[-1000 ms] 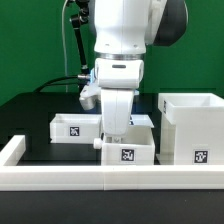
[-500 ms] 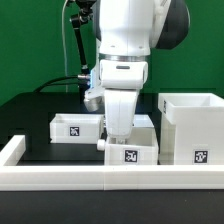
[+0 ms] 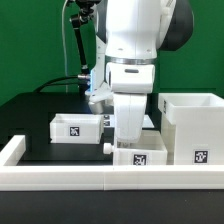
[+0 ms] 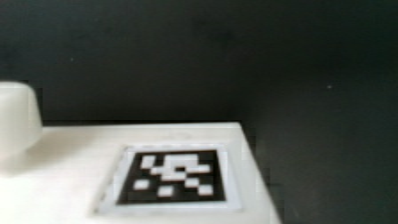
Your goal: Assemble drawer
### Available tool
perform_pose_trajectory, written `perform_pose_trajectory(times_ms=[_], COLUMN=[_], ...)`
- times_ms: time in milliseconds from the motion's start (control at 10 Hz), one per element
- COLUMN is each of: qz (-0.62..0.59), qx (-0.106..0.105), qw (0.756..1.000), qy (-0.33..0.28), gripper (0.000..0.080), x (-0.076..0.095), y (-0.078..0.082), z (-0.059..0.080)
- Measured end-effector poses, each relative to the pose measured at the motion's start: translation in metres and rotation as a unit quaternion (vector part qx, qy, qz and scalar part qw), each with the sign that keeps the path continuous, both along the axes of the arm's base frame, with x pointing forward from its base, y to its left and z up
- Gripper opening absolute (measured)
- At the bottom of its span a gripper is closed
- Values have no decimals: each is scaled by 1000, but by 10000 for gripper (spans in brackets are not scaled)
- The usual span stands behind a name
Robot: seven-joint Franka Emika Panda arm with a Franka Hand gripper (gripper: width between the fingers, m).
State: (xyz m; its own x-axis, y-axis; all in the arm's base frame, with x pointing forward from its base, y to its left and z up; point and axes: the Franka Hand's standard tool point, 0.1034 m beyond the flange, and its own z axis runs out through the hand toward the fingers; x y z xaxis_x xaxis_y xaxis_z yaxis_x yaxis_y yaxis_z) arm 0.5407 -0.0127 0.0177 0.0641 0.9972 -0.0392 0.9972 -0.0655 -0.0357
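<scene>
My gripper (image 3: 129, 141) reaches down into a small white tray (image 3: 140, 158) with a square tag on its front, near the front wall, and is shut on its rim. A second small tray (image 3: 76, 127) sits on the exterior view's left. The large hollow white box (image 3: 193, 128) stands on the exterior view's right, close beside the held tray. The wrist view shows the held tray's wall with its tag (image 4: 173, 178) and one white finger (image 4: 15, 118) at the picture's edge; the other finger is hidden.
A low white border wall (image 3: 100, 181) runs along the front and up the exterior view's left side (image 3: 12, 150). The table top (image 3: 30, 112) is black. A black cable (image 3: 72, 60) hangs behind the arm.
My gripper has moved toward the exterior view's right and a little nearer the front wall, and the small tray has moved with it, closing on the large box.
</scene>
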Motion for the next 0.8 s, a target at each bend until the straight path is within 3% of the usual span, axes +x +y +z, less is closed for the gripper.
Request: perform_pose_trajectory(times_ms=[800], qz=[15], qx=[2], qw=[1000], qy=[-15], gripper=[41], x=[1], y=[9], z=[-7])
